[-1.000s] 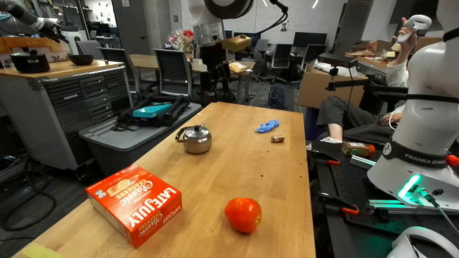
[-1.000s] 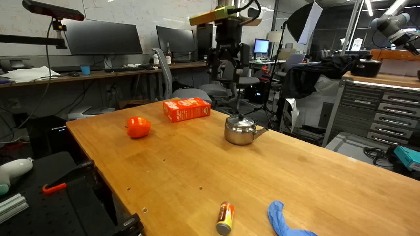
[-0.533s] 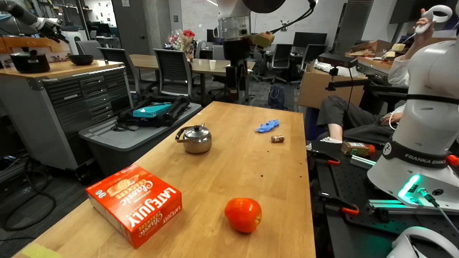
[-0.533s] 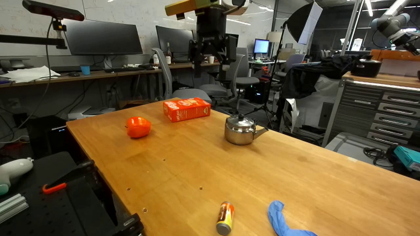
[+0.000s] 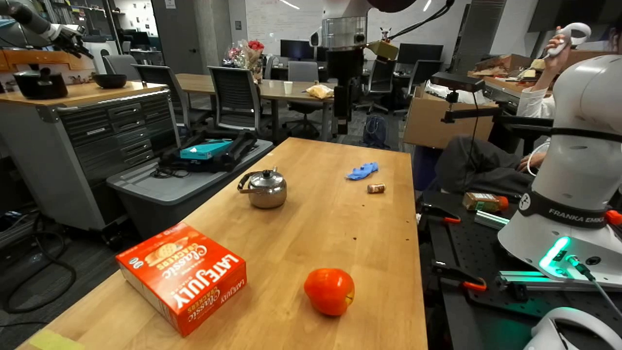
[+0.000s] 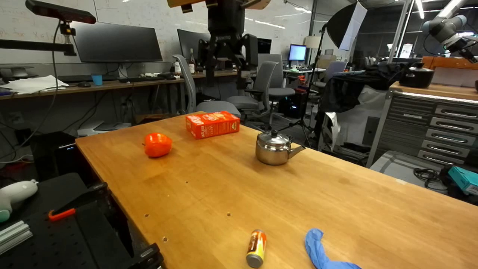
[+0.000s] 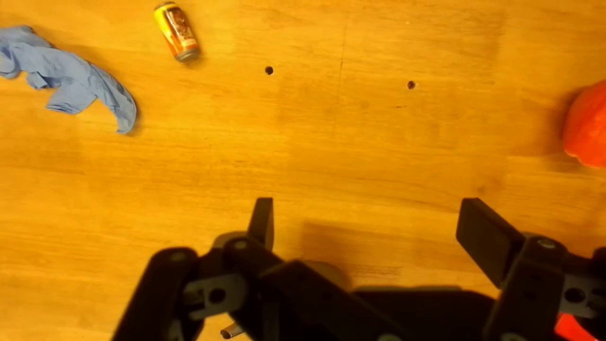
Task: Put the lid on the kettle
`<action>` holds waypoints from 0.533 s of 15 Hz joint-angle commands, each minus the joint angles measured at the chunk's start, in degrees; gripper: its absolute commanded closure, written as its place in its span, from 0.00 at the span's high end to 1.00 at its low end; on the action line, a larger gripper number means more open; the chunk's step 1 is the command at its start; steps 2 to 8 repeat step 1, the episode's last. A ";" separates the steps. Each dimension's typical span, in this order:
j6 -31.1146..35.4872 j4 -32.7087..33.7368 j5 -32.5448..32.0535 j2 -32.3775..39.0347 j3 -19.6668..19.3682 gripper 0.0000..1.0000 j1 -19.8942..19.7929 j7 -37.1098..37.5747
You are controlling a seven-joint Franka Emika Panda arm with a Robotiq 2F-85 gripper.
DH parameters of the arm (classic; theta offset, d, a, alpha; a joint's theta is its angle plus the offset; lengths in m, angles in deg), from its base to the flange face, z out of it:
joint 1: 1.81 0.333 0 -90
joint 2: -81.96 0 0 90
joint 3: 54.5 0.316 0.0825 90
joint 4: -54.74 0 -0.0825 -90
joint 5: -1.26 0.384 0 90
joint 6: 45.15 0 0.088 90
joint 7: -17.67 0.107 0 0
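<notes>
Lower than the fingers [image 5: 343, 104], a box [image 5: 182, 277] reads "LATEJULY Classic CRACKERS" and a band [image 5: 568, 213] on the robot base [image 5: 583, 238] reads "FRANKA EMIKA".

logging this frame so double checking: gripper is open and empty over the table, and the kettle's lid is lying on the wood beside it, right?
Not quite: the lid is not lying beside the kettle but sits on top of it, as both exterior views show. The rest stands: the gripper is open and empty over the table.
</notes>
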 commanded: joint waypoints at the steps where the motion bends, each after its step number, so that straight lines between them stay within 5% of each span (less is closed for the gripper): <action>1: -0.06 0.05 0.19 0.01 0.96 1.00 -0.97 -0.17; 8: -0.06 0.05 0.19 0.01 0.96 1.00 -0.97 -0.17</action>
